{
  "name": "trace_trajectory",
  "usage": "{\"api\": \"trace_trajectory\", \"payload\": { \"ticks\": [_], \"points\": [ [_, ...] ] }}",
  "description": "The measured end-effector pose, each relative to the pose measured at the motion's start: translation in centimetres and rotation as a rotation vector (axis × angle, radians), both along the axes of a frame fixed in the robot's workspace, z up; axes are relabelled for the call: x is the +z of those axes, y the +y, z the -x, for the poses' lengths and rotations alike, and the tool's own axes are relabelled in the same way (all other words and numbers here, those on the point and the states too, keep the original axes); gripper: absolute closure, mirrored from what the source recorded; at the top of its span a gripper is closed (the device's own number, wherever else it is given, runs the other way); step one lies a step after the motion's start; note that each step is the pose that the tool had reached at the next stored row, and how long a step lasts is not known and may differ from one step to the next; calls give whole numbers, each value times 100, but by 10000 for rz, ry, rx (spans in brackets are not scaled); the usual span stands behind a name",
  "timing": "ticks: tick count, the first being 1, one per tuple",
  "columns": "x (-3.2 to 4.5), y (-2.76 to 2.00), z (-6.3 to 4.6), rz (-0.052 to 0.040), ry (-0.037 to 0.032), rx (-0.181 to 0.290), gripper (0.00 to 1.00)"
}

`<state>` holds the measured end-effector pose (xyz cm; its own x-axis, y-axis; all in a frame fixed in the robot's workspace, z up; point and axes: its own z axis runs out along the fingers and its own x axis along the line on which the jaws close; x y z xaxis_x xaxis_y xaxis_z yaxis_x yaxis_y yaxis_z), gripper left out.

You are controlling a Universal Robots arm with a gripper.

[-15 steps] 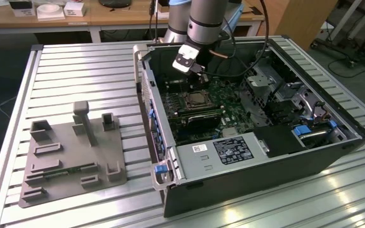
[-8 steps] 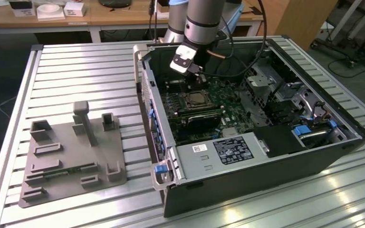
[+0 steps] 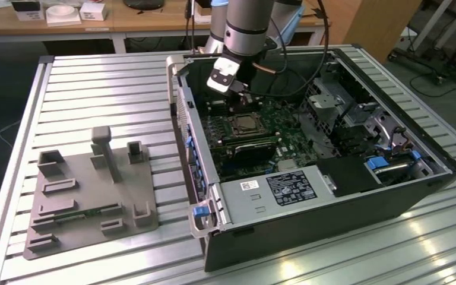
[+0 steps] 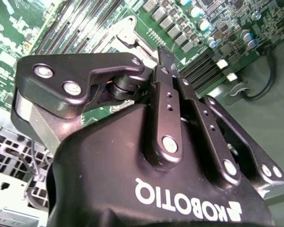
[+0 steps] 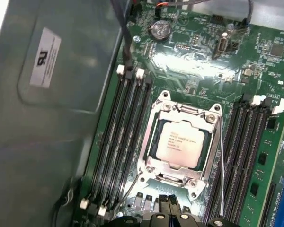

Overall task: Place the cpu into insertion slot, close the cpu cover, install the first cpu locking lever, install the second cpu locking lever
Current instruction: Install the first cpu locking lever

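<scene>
Jaws drawn close together with nothing between them, hanging over the green board (image 5: 189,61) at the edge of the insertion slot (image 5: 143,163). The cpu (image 5: 181,141) lies flat in that slot. The cpu cover (image 5: 209,151) is down around it, with a thin wire lever (image 5: 221,161) alongside. The open computer case (image 3: 331,225) rests on the slatted worktop (image 3: 93,89), with a grey fixture (image 3: 85,202) on the exterior view's left.
</scene>
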<state>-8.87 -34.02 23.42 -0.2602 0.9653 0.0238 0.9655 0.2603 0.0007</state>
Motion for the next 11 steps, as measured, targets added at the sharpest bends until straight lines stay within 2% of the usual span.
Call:
{"api": "trace_trajectory", "payload": {
  "ticks": [9, 11],
  "points": [
    [-5, -1, 4, 2, 1, 1540, 89],
    [-6, -1, 16, 0, -1, 1727, 89]
  ]
}}
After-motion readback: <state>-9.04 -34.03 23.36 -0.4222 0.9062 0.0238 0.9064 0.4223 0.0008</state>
